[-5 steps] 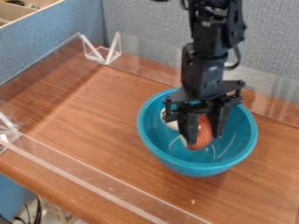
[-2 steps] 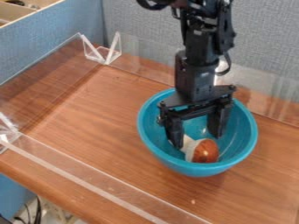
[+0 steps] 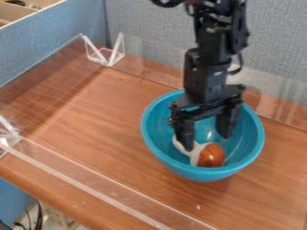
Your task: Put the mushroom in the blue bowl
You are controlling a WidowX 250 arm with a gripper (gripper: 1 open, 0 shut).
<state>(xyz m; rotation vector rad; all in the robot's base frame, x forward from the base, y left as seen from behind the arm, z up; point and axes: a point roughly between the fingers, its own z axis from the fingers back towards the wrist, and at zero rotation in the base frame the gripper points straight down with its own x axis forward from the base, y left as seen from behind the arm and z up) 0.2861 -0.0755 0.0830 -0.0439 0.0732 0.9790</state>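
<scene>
A black robot arm (image 3: 216, 54), its body built of angular dark segments, with a black cable (image 3: 236, 61) looping at its side and a dark, blocky two-fingered gripper (image 3: 202, 128), upper right of the frame.

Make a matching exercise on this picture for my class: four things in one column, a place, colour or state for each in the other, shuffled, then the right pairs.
Things
1. mushroom
2. bowl
3. gripper
4. table

Descriptions
A. brown, under the bowl
B. inside the bowl, its cap reddish-brown
C. open, above the mushroom
D. blue, standing on the table

Pairs: 1-B, 2-D, 3-C, 4-A
</scene>
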